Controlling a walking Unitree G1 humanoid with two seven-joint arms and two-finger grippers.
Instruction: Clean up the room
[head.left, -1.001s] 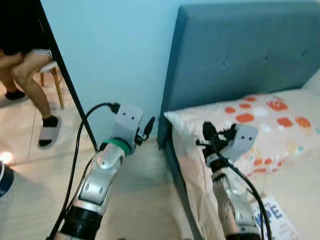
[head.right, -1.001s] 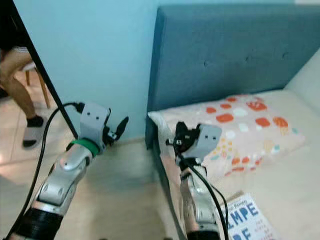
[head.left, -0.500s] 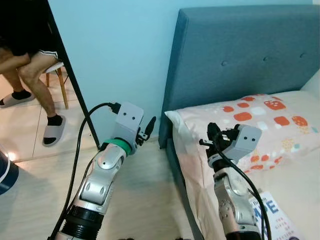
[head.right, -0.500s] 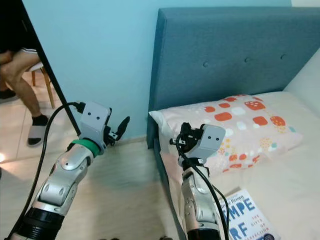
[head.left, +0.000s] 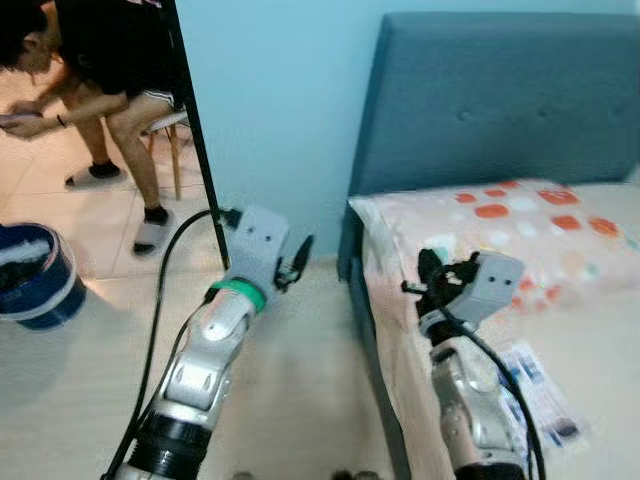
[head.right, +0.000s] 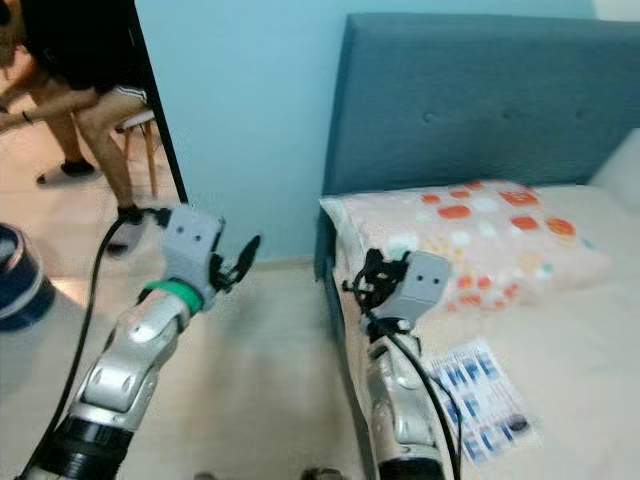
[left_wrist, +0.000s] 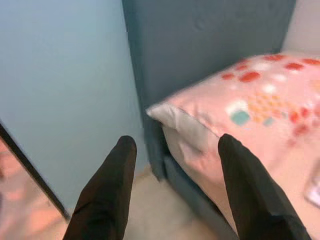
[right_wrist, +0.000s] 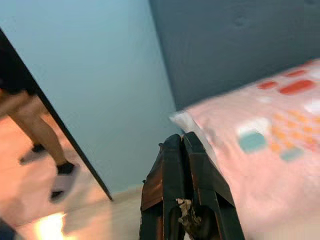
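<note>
My left gripper (head.left: 298, 262) is raised over the floor beside the bed, open and holding nothing. In the left wrist view its fingers (left_wrist: 120, 195) stand wide apart, facing the pillow's corner (left_wrist: 165, 114). My right gripper (head.left: 430, 275) is held up at the bed's near edge, shut; its fingers (right_wrist: 182, 150) are pressed together with nothing between the tips. A spotted pink pillow (head.left: 500, 215) lies against the blue headboard (head.left: 510, 90). On the mattress lies a blue-and-white book (head.left: 535, 385), to the right of my right arm.
A person (head.left: 100, 60) sits on a chair beyond a black door frame (head.left: 195, 130) at the left. On the wooden floor at the far left stands a blue bucket (head.left: 35, 290). Pale wooden floor (head.left: 290, 400) runs between the wall and the bed.
The camera has swung left and pulled back, bringing the bucket and more of the person into view. Both arms keep their pose, and the grippers' states are unchanged.
</note>
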